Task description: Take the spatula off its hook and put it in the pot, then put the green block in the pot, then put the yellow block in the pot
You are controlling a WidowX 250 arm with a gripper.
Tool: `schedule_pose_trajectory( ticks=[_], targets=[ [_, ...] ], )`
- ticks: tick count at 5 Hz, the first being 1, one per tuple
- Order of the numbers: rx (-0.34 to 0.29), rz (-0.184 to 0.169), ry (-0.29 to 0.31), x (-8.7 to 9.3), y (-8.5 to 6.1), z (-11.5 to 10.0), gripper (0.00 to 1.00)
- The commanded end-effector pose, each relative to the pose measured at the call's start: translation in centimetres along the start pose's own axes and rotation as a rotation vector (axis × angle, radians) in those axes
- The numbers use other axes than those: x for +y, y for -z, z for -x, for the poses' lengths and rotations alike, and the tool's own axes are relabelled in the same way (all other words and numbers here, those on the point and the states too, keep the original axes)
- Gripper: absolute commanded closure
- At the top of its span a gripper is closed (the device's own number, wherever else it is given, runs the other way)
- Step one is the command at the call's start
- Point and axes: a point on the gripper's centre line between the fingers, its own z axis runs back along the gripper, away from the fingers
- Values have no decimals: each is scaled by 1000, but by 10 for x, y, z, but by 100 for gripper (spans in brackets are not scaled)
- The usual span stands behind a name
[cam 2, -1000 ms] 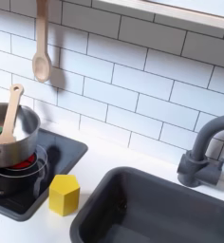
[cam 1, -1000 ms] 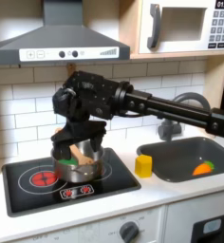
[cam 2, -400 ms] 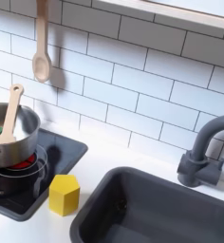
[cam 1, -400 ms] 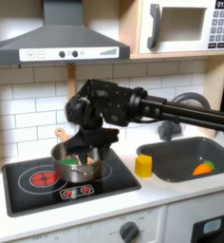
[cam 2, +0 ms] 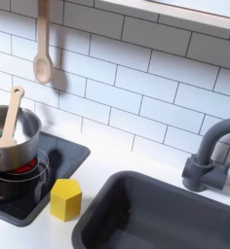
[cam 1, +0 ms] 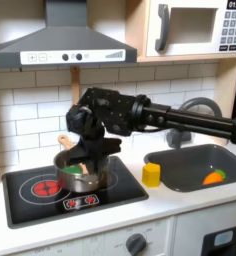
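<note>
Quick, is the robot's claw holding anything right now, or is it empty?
Gripper: it hangs over the pot, but whether its jaws are open, shut or holding something cannot be told from the first exterior view.

In the first exterior view the gripper (cam 1: 90, 152) has lowered over the pot (cam 1: 83, 176) and drifted toward the first exterior view's right (a small descent), uncovering more of the pot's rim.
</note>
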Motion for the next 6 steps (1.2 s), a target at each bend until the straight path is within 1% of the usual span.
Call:
schedule_pose_trajectory(
  ticks=[1,2,3,4,6],
  targets=[
    [39,-9,7,3,18,8,100],
    [39,-14,-4,4,25,9,100],
    [57,-12,9,1,38,11,100],
    [75,-28,13,3,47,15,100],
    [96,-30,26,2,59,20,100]
  ],
)
